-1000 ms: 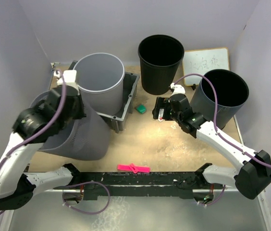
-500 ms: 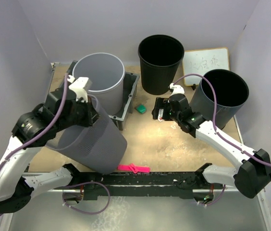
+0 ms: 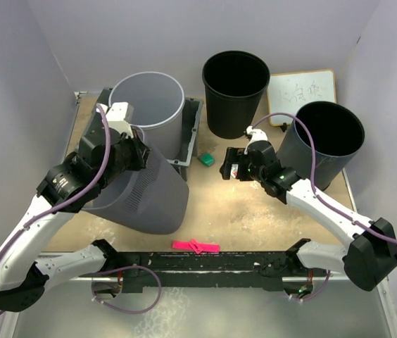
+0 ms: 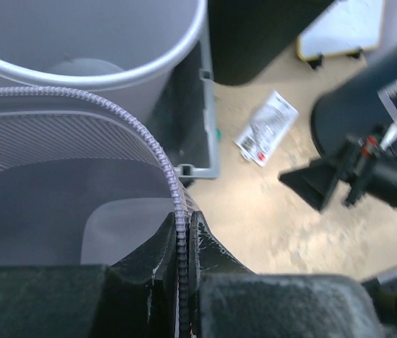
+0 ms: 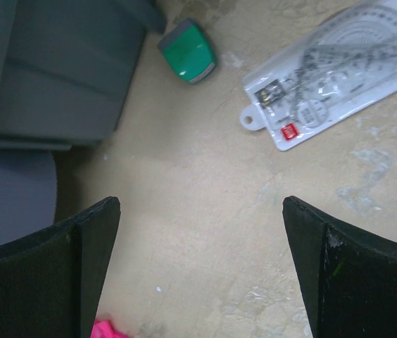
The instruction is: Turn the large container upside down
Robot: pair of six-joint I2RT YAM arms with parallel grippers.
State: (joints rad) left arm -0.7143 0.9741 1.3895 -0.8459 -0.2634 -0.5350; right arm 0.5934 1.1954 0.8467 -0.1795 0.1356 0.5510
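The large container (image 3: 146, 201) is a grey ribbed bin, tilted on the table at the left, with its ribbed wall facing up in the top view. My left gripper (image 3: 136, 151) is shut on its beaded rim (image 4: 158, 151), one finger inside and one outside, next to the light grey bucket. The left wrist view looks into the bin's inside (image 4: 58, 190). My right gripper (image 3: 228, 170) is open and empty, low over the bare table in the middle (image 5: 202, 204).
A light grey bucket (image 3: 147, 105) stands in a grey tray (image 3: 193, 130) behind the bin. A black bucket (image 3: 235, 81), a dark grey bucket (image 3: 329, 137) and a whiteboard (image 3: 302, 91) stand at the back right. A green eraser (image 3: 206, 160), a ruler pack (image 5: 339, 77) and a pink clip (image 3: 196, 246) lie on the table.
My left gripper has swung right and towards the back with the rim, and the bin has tipped and shifted right. My right gripper has edged slightly left.
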